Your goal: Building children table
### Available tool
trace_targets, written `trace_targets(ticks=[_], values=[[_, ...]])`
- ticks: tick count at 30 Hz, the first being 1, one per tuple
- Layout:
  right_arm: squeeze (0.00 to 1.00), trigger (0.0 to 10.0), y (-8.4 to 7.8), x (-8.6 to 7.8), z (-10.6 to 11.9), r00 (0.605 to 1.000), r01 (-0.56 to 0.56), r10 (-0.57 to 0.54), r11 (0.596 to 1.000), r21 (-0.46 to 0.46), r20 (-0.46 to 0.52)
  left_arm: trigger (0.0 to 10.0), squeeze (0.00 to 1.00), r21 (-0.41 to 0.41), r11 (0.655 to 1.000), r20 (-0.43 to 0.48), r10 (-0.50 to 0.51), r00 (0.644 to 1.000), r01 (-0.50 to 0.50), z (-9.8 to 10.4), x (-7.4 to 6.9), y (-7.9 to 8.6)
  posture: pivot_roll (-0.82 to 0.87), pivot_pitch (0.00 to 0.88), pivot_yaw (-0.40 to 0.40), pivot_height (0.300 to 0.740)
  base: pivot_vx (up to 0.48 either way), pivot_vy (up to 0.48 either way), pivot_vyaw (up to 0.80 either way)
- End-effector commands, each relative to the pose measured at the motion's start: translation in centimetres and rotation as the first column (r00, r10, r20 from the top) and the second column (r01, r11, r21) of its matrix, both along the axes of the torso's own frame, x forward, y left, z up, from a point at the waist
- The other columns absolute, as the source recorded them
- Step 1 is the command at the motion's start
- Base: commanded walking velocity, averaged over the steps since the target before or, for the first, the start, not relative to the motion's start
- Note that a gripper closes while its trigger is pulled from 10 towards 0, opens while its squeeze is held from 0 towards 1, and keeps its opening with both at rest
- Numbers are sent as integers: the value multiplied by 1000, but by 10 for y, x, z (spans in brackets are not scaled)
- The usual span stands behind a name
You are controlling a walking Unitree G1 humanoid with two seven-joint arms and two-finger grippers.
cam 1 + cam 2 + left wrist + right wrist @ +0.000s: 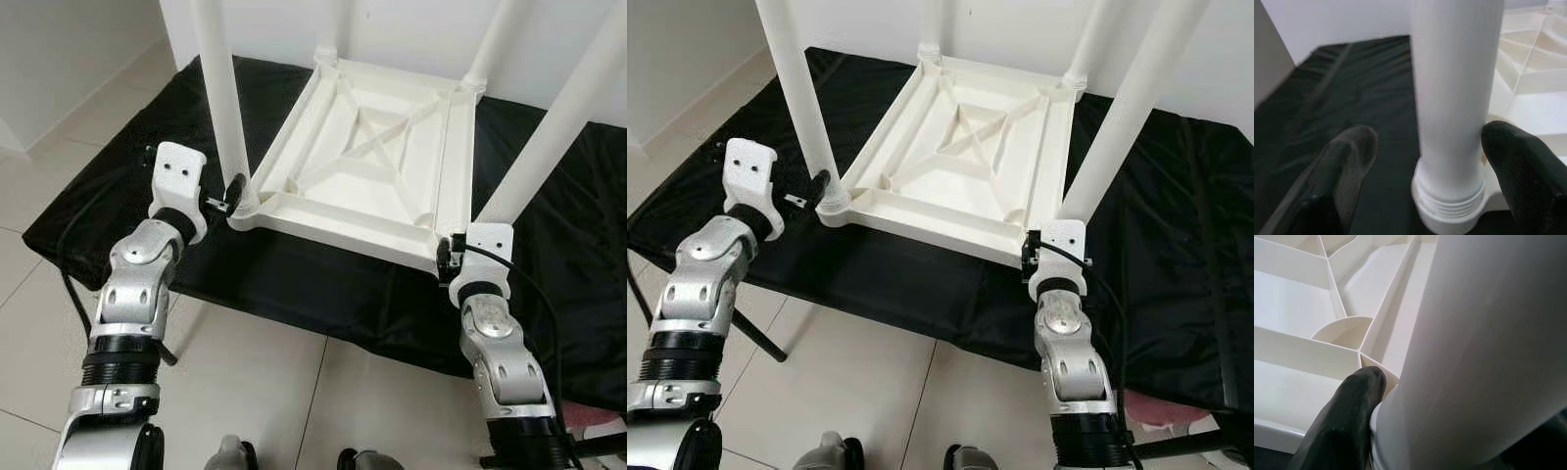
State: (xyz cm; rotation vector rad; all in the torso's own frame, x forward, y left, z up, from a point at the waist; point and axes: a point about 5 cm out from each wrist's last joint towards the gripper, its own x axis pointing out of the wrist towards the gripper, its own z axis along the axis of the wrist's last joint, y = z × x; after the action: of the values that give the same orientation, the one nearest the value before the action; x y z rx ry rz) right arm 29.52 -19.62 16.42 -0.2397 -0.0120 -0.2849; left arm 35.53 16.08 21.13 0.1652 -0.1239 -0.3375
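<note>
All four table legs (219, 98) run off the top edge, the right gripper (443, 257) is mostly hidden behind its white wrist housing, and the black cloth (323, 284) is cut off at the right edge.

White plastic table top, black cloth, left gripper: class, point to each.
white plastic table top (377, 147), left eye view, ribbed underside.
black cloth (108, 181), left eye view, left part.
left gripper (1425, 161), left wrist view, between fingertips.

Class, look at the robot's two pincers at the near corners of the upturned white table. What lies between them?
The near edge rail of the table top spans between the left pincer and right pincer, resting on black cloth; the head views show this.
</note>
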Motion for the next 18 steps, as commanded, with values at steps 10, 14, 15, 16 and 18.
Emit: trace_targets(ticks=[10,14,15,16,18], values=[[0,0,-26,-7,9,985,170,-165,980,-102,56,10000,0,-83,996,12,-44,999,45,13,16,-33,-40,150,25,740,0,0,0],[0,0,-33,-10,22,972,221,-203,962,-158,120,3961,0,-98,994,-52,38,998,-43,9,26,-31,-42,148,26,740,0,0,0],[0,0,-33,-10,22,972,221,-203,962,-158,120,3961,0,-98,994,-52,38,998,-43,9,26,-31,-42,148,26,740,0,0,0],[0,0,-35,-10,27,967,234,-209,956,-179,145,0,0,-122,991,-79,49,996,-58,7,28,-31,-46,148,30,740,0,0,0],[0,0,-40,-11,42,953,266,-222,939,-219,207,0,0,-173,983,-138,34,990,-58,2,30,-34,-50,145,30,740,0,0,0]])
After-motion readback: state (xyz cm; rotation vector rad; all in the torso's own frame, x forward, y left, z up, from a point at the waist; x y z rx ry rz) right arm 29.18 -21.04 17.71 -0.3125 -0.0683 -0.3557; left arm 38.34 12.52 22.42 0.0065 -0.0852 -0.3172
